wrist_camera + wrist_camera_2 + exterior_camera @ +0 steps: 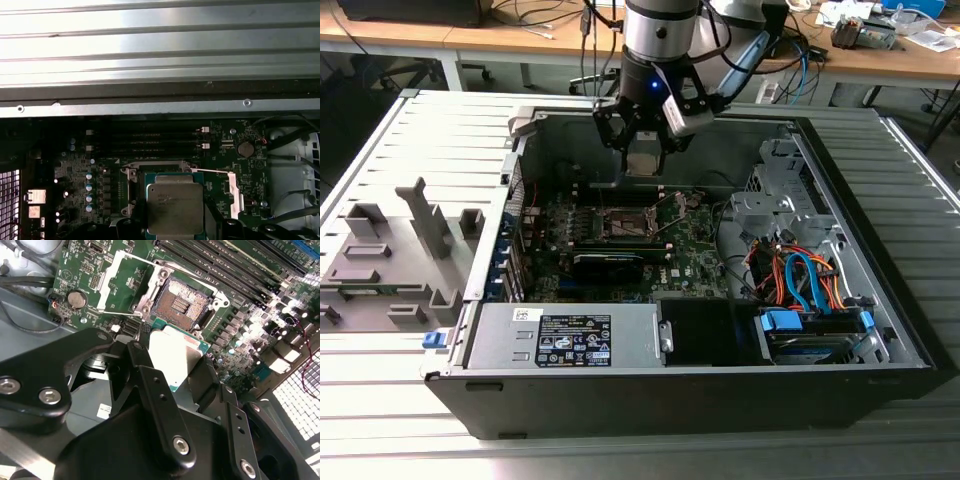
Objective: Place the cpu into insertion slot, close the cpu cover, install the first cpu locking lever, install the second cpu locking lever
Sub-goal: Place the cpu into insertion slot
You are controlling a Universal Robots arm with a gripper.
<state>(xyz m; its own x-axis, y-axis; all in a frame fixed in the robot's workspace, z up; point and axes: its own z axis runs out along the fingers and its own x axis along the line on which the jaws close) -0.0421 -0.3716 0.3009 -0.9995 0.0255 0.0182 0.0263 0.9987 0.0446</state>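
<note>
My gripper [642, 150] hangs inside the open computer case, shut on the cpu [642, 162], a pale silvery square chip. In the second wrist view the cpu [176, 356] sits between the black fingers [150, 382], a short way above the board and beside the insertion slot [182, 302]. The slot's dark centre is bare inside its metal rim. The cpu cover [116, 277] is swung open, lying off to one side of the slot. In the first wrist view the cpu [175, 207] overlaps part of the insertion slot [131, 182], with the cover [227, 186] open beside it.
The green motherboard [695, 255] lies on the case floor, with long black memory slots [150, 142] beside the socket and a black card [608, 262] nearer the front. A power supply [565, 335], drive cage [770, 205] and coloured cables [805, 280] surround it. Grey fixtures [390, 255] stand at the exterior view's left.
</note>
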